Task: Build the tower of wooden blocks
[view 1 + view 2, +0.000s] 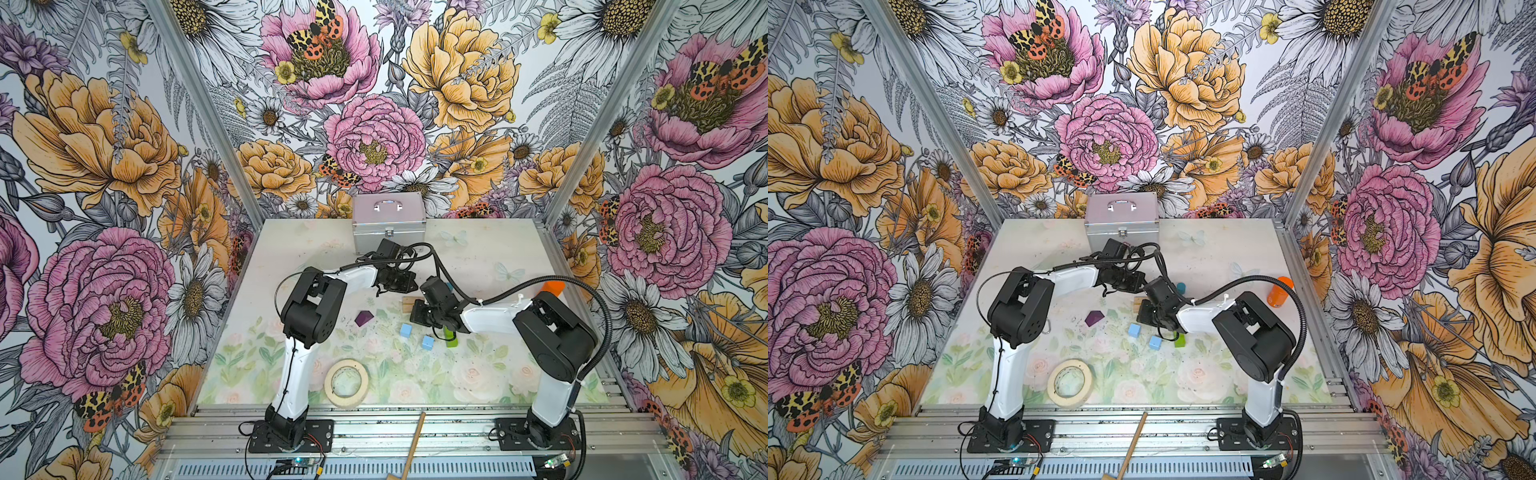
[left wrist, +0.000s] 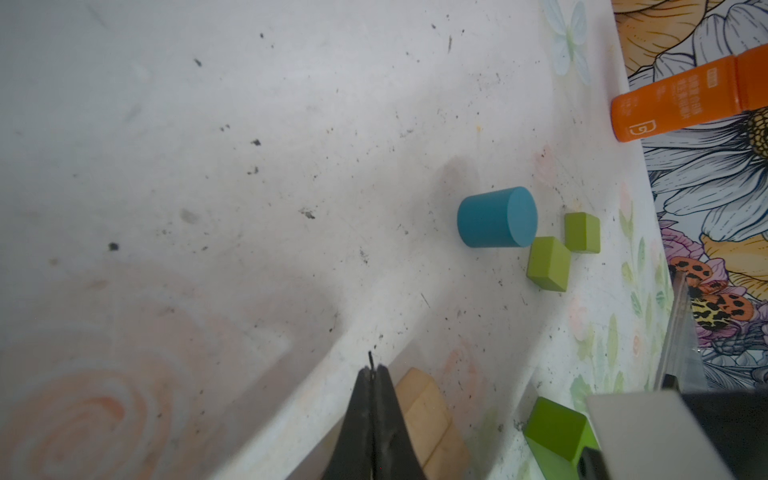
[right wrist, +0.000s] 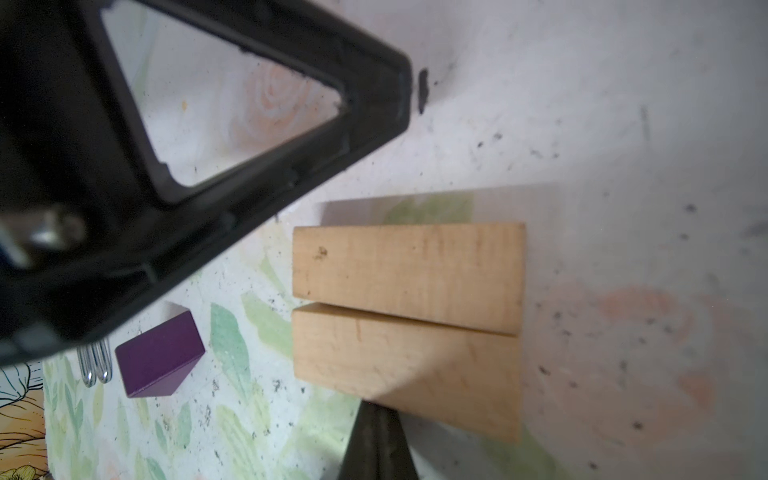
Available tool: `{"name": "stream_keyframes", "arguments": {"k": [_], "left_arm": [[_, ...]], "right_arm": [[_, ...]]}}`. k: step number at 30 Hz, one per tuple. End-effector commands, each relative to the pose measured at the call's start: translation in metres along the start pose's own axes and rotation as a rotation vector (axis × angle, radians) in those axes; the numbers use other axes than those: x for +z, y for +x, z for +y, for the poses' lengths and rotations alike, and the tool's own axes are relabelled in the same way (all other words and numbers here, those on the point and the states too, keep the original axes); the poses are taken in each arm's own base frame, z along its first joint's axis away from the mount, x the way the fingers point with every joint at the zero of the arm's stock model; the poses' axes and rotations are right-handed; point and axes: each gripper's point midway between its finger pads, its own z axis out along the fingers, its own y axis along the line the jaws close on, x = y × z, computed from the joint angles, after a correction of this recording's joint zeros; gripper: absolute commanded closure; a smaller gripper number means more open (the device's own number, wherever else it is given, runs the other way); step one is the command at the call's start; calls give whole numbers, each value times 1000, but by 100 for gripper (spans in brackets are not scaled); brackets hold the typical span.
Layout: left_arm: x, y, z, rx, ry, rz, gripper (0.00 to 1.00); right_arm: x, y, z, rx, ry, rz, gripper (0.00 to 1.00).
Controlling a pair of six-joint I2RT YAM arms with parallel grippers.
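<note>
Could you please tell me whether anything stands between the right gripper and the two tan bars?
Nothing visible does. In the right wrist view the shut right gripper sits right at the edge of the tan bars.

We see two arms of the same make. The left arm (image 1: 301, 374) and right arm (image 1: 550, 401) each have smooth white links joined by bulky black housings (image 1: 309, 311), which have small round holes in their sides. Each arm stands on a flat black base plate (image 1: 320, 432). A ribbed black hose (image 1: 604, 320), held by white ties, runs along the right arm, and a thin black cable (image 1: 286, 376) follows the left. In the wrist views the left gripper (image 2: 372, 374) and right gripper (image 3: 376, 409) are matte black wedges narrowing to a tip.
</note>
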Motion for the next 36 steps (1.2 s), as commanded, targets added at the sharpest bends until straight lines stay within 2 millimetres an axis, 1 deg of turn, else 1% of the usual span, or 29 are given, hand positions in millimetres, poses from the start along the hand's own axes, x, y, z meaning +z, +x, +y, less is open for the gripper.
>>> {"name": "stream_keyframes", "arguments": {"k": [1, 29, 36], "left_arm": [[4, 0, 1, 19, 8, 8, 100], [5, 1, 0, 20, 10, 11, 100], [3, -1, 0, 23, 4, 4, 100]], "right_arm": [[9, 13, -24, 19, 78, 47, 100], [12, 13, -27, 17, 86, 47, 100], [5, 14, -26, 14, 87, 44, 100]]}}
